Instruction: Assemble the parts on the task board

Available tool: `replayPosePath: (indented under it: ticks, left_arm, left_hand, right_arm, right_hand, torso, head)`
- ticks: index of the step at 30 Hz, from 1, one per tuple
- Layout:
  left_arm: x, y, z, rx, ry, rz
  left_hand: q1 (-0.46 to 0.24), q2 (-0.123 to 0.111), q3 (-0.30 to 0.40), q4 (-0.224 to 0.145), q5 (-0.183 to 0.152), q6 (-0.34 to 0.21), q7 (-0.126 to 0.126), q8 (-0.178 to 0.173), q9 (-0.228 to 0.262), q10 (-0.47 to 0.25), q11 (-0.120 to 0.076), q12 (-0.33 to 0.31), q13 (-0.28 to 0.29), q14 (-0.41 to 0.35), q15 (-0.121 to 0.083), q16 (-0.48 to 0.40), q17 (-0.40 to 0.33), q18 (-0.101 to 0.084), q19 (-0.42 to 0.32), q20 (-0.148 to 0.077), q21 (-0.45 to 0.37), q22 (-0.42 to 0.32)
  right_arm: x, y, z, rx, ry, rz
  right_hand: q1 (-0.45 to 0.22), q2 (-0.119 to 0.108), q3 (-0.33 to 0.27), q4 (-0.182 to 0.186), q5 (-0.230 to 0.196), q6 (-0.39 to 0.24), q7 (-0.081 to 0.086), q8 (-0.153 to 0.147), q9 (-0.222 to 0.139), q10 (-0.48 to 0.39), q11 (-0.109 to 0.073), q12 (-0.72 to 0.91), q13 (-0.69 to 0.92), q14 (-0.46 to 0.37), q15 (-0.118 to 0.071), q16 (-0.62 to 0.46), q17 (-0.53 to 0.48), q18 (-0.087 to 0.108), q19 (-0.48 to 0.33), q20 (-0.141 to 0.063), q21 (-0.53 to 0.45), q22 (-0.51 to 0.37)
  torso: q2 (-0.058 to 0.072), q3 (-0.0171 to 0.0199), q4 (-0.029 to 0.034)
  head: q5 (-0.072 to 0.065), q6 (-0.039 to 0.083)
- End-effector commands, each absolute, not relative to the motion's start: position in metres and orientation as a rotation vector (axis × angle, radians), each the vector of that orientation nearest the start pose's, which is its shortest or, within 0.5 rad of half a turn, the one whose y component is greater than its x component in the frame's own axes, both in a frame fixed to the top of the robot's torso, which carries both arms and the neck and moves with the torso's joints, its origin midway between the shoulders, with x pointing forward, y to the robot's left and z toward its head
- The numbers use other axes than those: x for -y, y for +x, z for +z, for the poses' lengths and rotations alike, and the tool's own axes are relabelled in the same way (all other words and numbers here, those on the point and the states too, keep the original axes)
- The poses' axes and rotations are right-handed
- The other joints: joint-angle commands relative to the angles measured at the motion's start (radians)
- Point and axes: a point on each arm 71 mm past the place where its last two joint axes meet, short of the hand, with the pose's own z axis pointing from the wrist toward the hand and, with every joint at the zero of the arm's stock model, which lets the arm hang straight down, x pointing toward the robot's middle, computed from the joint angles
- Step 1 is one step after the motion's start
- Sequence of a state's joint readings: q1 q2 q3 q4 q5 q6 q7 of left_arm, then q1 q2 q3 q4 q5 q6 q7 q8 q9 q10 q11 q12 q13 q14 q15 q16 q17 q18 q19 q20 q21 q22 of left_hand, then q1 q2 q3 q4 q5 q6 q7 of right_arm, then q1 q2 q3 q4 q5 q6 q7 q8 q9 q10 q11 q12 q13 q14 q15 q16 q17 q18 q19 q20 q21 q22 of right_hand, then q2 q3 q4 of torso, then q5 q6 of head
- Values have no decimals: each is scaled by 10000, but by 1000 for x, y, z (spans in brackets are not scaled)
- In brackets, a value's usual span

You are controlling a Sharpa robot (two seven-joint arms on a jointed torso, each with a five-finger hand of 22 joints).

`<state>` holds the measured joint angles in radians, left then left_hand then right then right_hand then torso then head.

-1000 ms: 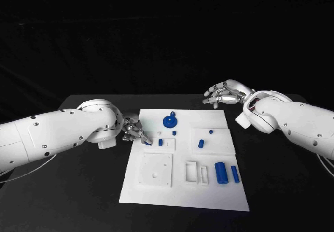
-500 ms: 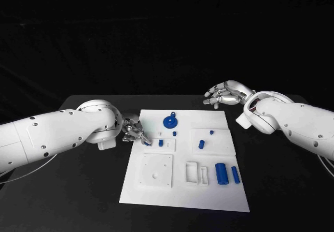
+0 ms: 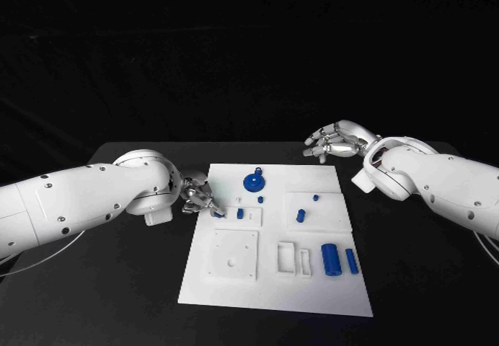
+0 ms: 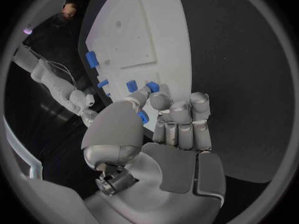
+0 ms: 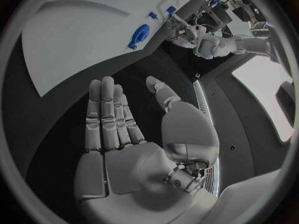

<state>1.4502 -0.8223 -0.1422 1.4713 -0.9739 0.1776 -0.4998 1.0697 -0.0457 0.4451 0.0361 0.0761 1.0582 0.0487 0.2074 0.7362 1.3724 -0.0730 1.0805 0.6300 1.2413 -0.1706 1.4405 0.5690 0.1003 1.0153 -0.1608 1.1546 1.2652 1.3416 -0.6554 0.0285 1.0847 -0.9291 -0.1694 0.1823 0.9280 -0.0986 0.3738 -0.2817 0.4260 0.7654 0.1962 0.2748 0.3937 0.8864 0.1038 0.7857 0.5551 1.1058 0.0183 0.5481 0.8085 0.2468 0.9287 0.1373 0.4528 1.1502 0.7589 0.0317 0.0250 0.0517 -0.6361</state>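
The white task board (image 3: pixel 312 292) lies mid-table. On it are a blue round part (image 3: pixel 254 180), small blue pegs (image 3: pixel 240 213) (image 3: pixel 301 214) and two blue cylinders (image 3: pixel 329 258) at the near right. My left hand (image 3: pixel 197 196) sits at the board's left edge. Its thumb and a finger pinch a small blue part (image 4: pixel 151 87), seen at the fingertips (image 3: pixel 219 213) just over the board (image 4: pixel 156 30). My right hand (image 3: pixel 333 140) hovers past the board's far right corner, fingers spread and holding nothing; its palm (image 5: pixel 124 139) faces the board (image 5: pixel 81 30) and the round part (image 5: pixel 140 35).
A white square plate (image 3: pixel 232 254) and two narrow slot frames (image 3: pixel 291 259) stand on the board's near half. Black table (image 3: pixel 115 288) surrounds the board on all sides.
Hardly anything: my left hand has shifted very slightly at the board's left edge, still pinching the small blue part. The right hand has stayed put.
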Motion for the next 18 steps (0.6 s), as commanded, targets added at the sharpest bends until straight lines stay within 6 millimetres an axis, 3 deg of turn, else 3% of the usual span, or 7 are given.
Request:
replayPosePath:
  ticks: [1,10,18]
  left_arm:
    - [-228,510,-155,-22664,-1983,-3719]
    - [-229,511,-152,-22364,-2427,-4096]
    - [-229,510,-150,-22236,-2669,-4319]
  left_hand:
    - [-12,213,1805,-1690,53,89,-18,94,25,44,57,52,-16,80,-36,-33,15,147,57,-962,80,17]
    - [-526,206,2454,-2115,274,276,-114,567,233,119,-32,31,-70,144,-113,-30,0,136,160,-1001,120,8]
    - [-741,137,2622,-2252,427,349,-193,909,537,162,-107,3,-111,179,-181,-41,-19,132,221,-1027,123,-13]
  right_arm:
    - [229,582,-109,-15746,2111,9631]
    - [228,582,-109,-15755,2107,9643]
    - [228,582,-109,-15757,2110,9642]
  right_hand:
    - [-77,36,9,-17,33,-56,135,21,-15,-62,-15,62,-15,77,23,-56,14,149,54,12,-37,11]
    - [-81,37,8,-16,34,-55,134,23,-16,-62,-15,64,-18,77,23,-58,16,149,55,12,-39,13]
    - [-82,36,7,-17,34,-55,134,23,-16,-63,-16,65,-19,78,23,-59,17,149,56,12,-40,14]
  torso:
    - [1,7,-6]
    - [-4,13,-8]
    - [-7,19,-8]
  head:
    - [8,-2]
    - [15,23]
    - [21,58]
